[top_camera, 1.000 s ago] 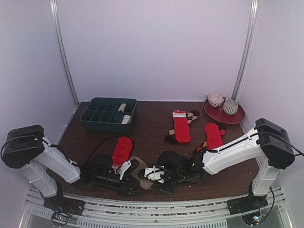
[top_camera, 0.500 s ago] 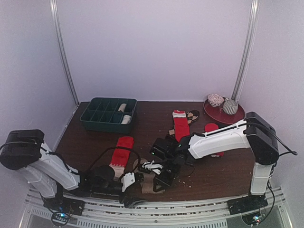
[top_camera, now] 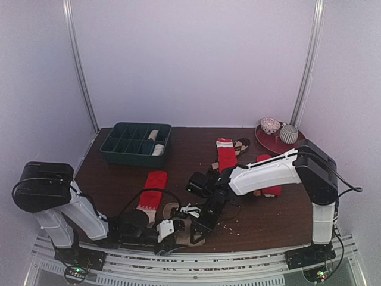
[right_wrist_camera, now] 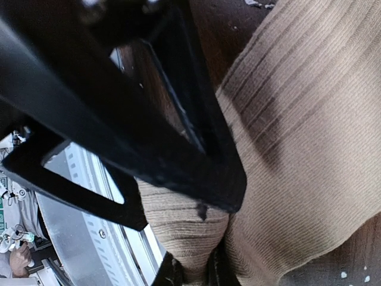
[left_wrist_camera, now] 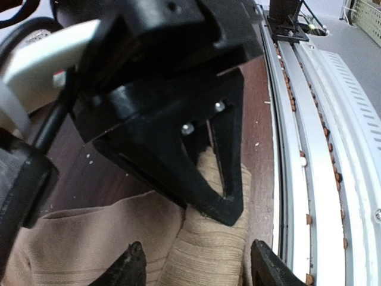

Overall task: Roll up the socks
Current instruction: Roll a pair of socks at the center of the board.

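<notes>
Down at the bench's (top_camera: 268, 220) near edge, the ribbed tan sock (right_wrist_camera: 309, 137) lies bunched in soft folds, its end pinched between the right gripper's (right_wrist_camera: 190, 271) black fingers. The left gripper (left_wrist_camera: 193, 268) straddles the same knit, fingers spread; both arms hide most of it from above.

Tan sock (top_camera: 189, 229) mostly under both pincers.
</notes>
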### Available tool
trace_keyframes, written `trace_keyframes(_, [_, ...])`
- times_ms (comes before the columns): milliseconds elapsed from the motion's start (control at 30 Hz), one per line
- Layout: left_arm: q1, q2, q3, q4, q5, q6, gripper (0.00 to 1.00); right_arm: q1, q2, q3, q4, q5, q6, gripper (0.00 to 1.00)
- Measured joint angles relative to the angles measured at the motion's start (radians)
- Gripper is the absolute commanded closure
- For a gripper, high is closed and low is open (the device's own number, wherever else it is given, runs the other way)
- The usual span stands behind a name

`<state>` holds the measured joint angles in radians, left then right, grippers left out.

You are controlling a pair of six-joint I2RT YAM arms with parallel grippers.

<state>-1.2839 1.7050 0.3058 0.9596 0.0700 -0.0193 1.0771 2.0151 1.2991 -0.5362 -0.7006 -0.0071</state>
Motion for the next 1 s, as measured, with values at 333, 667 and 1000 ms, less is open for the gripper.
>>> trace_keyframes(333, [0.003, 0.094, 0.024, 0.036, 0.044, -0.020, 0.58, -0.016, 0.007, -0.009, 0.008, -0.039, -0.025, 0.99])
trace_keyframes(667, [0.003, 0.096, 0.038, 0.032, 0.073, -0.034, 1.00, -0.034, 0.006, -0.025, 0.011, -0.067, -0.026, 0.82])
trace_keyframes(1000, [0.003, 0.082, 0.038, 0.016, 0.048, -0.164, 1.00, -0.014, -0.367, -0.415, 0.436, 0.229, -0.020, 0.54])
